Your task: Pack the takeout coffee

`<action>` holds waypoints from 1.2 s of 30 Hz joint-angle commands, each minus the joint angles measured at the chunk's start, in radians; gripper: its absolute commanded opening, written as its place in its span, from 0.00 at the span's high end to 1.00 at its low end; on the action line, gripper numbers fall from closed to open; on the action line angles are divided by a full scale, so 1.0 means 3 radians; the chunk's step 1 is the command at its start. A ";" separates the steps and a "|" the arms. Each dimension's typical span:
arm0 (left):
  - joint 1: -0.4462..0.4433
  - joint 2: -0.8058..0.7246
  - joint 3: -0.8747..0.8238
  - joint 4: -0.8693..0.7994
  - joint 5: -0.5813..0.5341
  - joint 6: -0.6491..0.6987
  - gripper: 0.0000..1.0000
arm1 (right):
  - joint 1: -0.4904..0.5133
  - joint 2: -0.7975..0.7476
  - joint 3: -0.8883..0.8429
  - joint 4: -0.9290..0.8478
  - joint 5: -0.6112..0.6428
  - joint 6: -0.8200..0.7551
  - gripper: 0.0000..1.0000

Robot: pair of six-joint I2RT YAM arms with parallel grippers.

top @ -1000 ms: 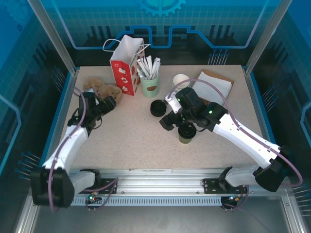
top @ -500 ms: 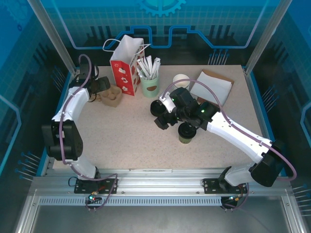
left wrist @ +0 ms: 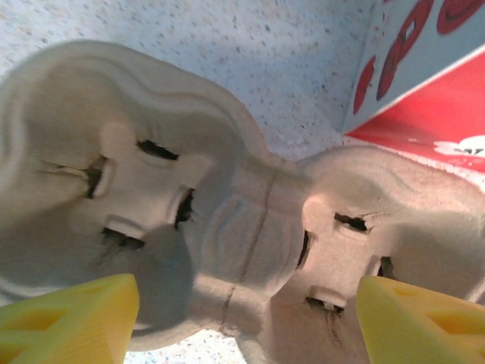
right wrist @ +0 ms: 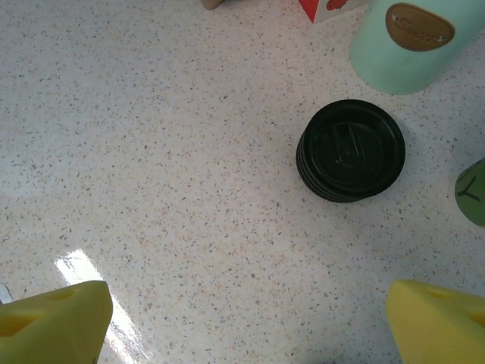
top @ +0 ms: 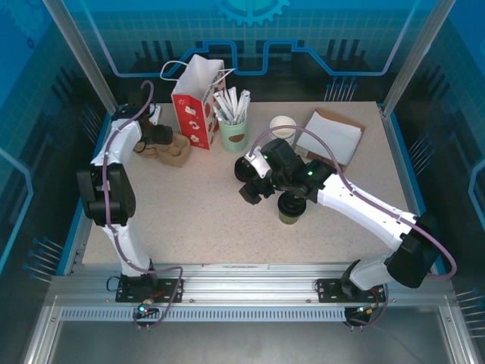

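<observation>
- The dark-green cup (top: 289, 211) stands on the table (top: 197, 220) right of centre, beside the right arm, exactly where it stood a second ago. Its top looks dark, but I cannot tell whether a lid is seated.
- The right gripper (top: 251, 189) has barely moved and is still near the cup and the stack of black lids (right wrist: 350, 149). Its jaws are spread wide over bare table and hold nothing. This may mean it is about to fetch a lid.
- The left arm has swung from the table's left side up to the rear-left corner. The left gripper (left wrist: 242, 318) now hangs over the pulp carrier (left wrist: 250, 227), fingers wide apart and gripping nothing.
- The carrier lies just beside the red-and-white bag (top: 195, 102), well apart from the cup. Packing has not begun — both arms seem to be only lining up.
</observation>
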 commanded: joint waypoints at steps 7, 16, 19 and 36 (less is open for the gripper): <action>0.0033 0.0304 0.0316 -0.0333 0.0216 0.0211 0.35 | 0.0009 0.0041 -0.0014 0.0046 -0.0065 0.0031 0.06; 0.0037 0.0389 0.0365 -0.0313 0.0169 0.0248 0.44 | 0.0009 0.0056 -0.0009 0.0026 -0.0093 0.0043 0.06; 0.0039 0.0419 0.0406 -0.0326 0.0167 0.0252 0.46 | 0.0012 0.0068 -0.0020 0.0021 -0.0099 0.0046 0.06; 0.0032 0.0546 0.0544 -0.0433 0.0097 0.0348 0.44 | 0.0012 0.0122 -0.0042 0.0016 -0.0139 0.0057 0.06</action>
